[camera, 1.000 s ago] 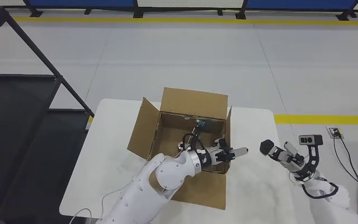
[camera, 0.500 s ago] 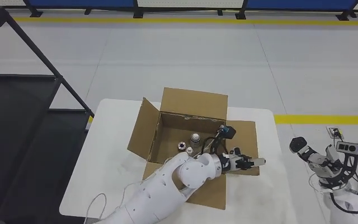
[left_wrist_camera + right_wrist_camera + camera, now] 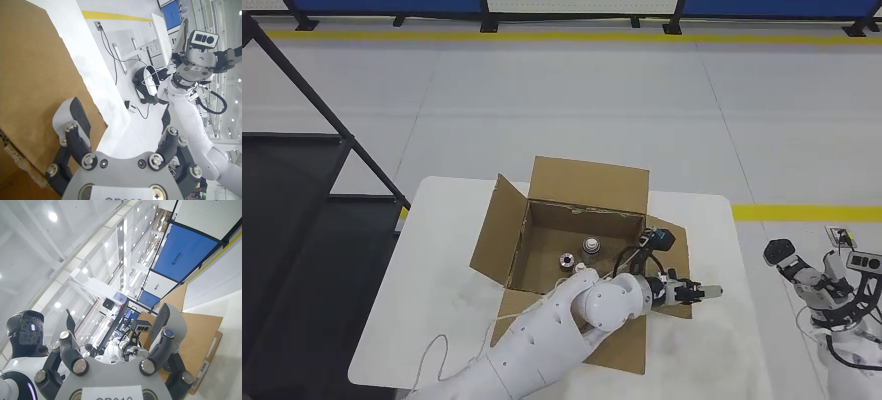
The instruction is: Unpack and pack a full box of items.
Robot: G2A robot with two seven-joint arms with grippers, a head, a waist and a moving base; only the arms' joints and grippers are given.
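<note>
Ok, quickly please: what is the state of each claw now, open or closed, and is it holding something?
Left claw: open, holding nothing.
Right claw: open, holding nothing.

Looking down from above, a small silver-capped thing [image 3: 590, 244] and a pinkish round one [image 3: 566, 262] sit inside the open brown cardboard box [image 3: 587, 172], both too small to identify. The white left arm [image 3: 582, 315] lies across the box's near right corner and hides part of the box and table beneath it. The white right arm [image 3: 832, 310] is cut off by the picture's right edge.
</note>
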